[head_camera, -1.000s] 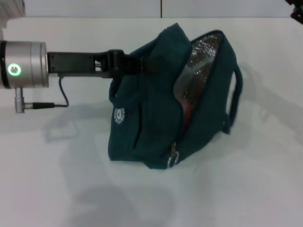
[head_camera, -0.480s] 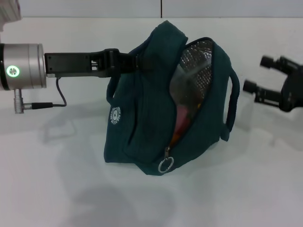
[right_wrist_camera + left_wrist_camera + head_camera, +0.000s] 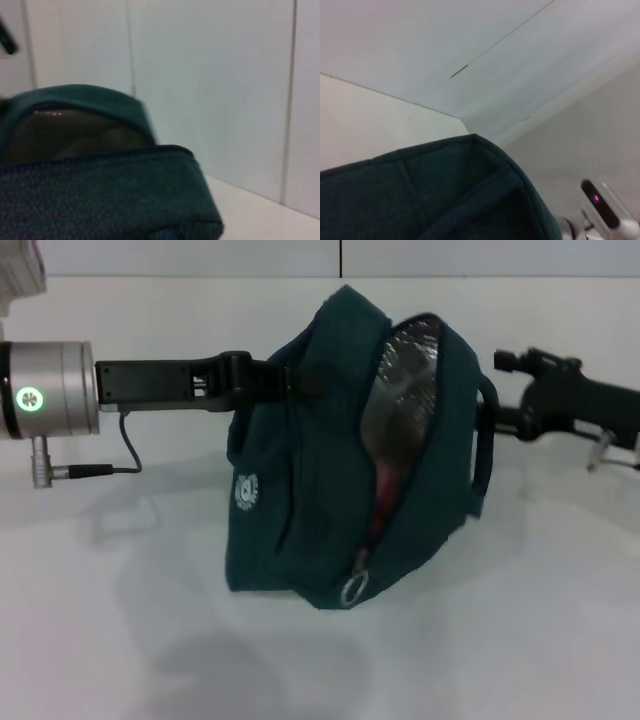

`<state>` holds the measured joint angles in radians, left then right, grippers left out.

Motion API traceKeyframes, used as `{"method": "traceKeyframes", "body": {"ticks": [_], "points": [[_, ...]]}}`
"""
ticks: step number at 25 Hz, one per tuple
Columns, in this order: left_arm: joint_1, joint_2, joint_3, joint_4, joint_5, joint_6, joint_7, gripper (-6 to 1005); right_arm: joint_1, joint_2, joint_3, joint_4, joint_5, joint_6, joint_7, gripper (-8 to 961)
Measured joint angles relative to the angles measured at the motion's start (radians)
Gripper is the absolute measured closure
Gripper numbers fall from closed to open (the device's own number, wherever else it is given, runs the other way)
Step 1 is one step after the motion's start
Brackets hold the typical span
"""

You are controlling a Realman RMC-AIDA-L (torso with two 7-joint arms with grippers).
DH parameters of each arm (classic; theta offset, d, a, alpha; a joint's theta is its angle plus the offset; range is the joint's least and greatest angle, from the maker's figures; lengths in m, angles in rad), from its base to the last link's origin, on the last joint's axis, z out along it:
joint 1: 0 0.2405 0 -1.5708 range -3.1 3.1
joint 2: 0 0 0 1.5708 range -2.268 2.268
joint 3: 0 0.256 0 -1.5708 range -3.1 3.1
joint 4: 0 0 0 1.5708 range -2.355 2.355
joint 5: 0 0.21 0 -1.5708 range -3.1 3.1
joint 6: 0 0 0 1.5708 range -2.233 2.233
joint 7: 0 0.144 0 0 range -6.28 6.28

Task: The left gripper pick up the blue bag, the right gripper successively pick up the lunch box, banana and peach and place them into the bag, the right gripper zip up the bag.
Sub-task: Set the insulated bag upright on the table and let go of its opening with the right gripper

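We see a white table, matte and smooth. On it stands the blue bag, a dark teal fabric pouch, soft and slumped, its base on the table and its top lifted. A small round white logo sits on its side. The mouth gapes along an unzipped seam, showing a crinkled silver foil lining and something reddish lower inside, which we cannot identify. A metal ring zipper pull hangs at the low end of the seam. A strap handle loops on the bag's right side.

The left gripper, black on a silver cylindrical wrist, reaches in from the left and is clamped on the bag's upper edge; its fingertips are buried in the fabric.

The right gripper, black, hangs just beside the strap handle, and its fingers are wide apart. Both wrist views show teal cloth close up.
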<state>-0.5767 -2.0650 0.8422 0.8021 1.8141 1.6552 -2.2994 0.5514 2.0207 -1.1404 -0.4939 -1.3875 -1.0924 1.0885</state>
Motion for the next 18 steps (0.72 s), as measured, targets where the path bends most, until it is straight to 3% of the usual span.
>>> {"method": "traceKeyframes", "body": {"ticks": [5,9,14,18], "points": [[-0.001,0.000,0.000,-0.018,0.001,0.000,0.012,894,0.091,0.007,0.002,0.049,0.036,0.185,-0.005,123],[0.009,0.000,0.000,-0.018,-0.002,0.000,0.026,894,0.083,0.008,0.006,0.048,0.255,0.209,-0.113,125],[0.032,0.003,0.000,-0.025,-0.005,0.001,0.044,894,0.020,0.005,0.001,0.040,0.563,-0.019,-0.335,126],[0.034,0.003,0.000,-0.058,-0.008,0.005,0.076,894,-0.034,0.000,-0.002,-0.024,0.606,-0.193,-0.337,128]]}}
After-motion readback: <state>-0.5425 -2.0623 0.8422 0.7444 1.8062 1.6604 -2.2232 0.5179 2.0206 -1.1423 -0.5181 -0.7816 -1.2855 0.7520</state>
